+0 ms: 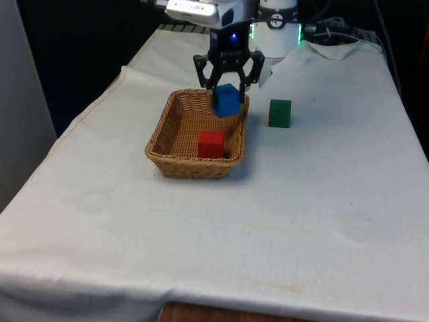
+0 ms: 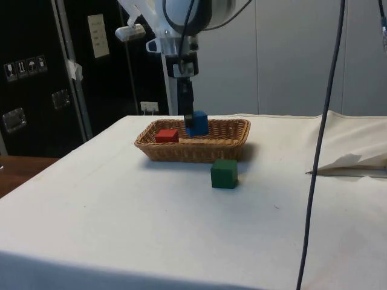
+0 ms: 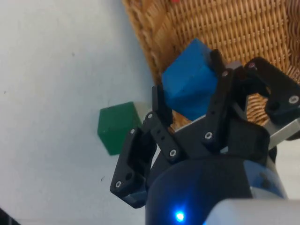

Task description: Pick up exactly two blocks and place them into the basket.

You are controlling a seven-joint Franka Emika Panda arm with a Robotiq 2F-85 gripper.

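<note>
On the white-clothed worktop (image 1: 322,201), toward the front view's left, sits a woven wicker basket (image 1: 175,137), and inside it, at its near end, a red block (image 1: 211,143) rests on the basket floor. Just right of that and farther back, the black gripper (image 1: 228,86) hangs over the basket's far right corner, its jaws closed on a blue block (image 1: 227,100), one finger pressed to each of two opposite faces. The blue block is tilted and held clear above the basket's rim, as the side view shows. Farther right, a green block (image 1: 280,113) stands on the cloth outside the basket, near its far right corner but not touching it.
</note>
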